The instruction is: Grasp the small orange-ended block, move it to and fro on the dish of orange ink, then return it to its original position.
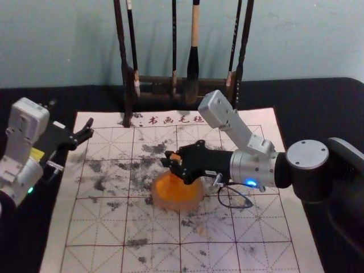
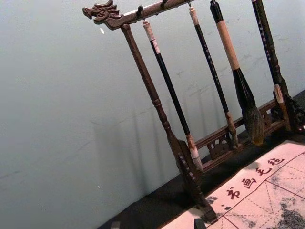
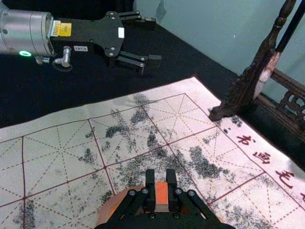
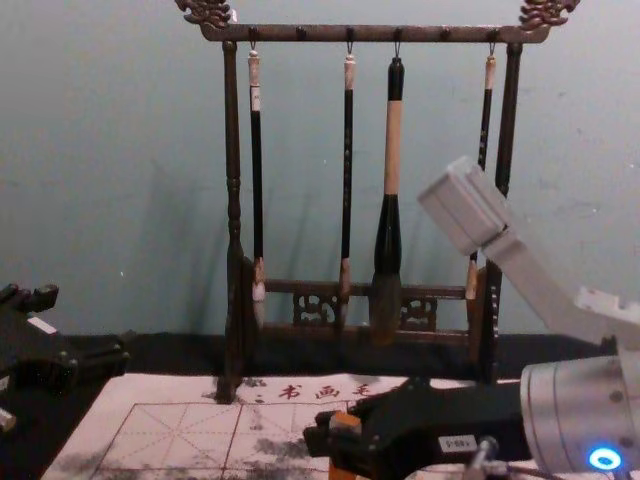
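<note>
Right gripper (image 1: pixel 173 159) pinching small orange-ended block (image 3: pixel 161 193) near far rim of round translucent dish of orange ink (image 1: pixel 157 198); ink contact unclear. Left gripper (image 1: pixel 70 117) spread open by left edge of cream, red-gridded, black-smudged mat (image 1: pixel 99 230). Underneath, black cloth (image 1: pixel 310 105). Behind, dark carved wooden rack (image 4: pixel 232 150), four hanging brushes (image 4: pixel 393 150), pale blue-green wall (image 4: pixel 110 130).
</note>
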`<state>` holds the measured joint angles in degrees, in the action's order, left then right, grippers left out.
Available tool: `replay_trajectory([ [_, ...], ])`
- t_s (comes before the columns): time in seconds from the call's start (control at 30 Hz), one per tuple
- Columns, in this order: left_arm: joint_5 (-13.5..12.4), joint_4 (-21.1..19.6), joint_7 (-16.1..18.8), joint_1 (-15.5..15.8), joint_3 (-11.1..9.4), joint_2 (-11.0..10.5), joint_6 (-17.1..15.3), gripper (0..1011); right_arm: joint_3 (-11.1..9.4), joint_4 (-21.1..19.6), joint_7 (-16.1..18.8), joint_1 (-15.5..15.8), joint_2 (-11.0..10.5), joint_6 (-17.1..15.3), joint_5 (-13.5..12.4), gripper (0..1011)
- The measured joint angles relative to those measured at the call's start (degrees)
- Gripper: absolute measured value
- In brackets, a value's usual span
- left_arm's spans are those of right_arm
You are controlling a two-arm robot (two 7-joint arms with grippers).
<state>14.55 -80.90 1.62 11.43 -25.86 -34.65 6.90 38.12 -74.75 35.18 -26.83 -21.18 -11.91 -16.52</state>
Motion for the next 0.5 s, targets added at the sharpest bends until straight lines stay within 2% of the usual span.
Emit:
replay_trajectory([
  [0.5,0.00,0.00,0.00,0.00,0.00,0.00,0.00,1001,0.17,-0.48,0.34,0.06,-0.59,-0.78,-0.19,111],
])
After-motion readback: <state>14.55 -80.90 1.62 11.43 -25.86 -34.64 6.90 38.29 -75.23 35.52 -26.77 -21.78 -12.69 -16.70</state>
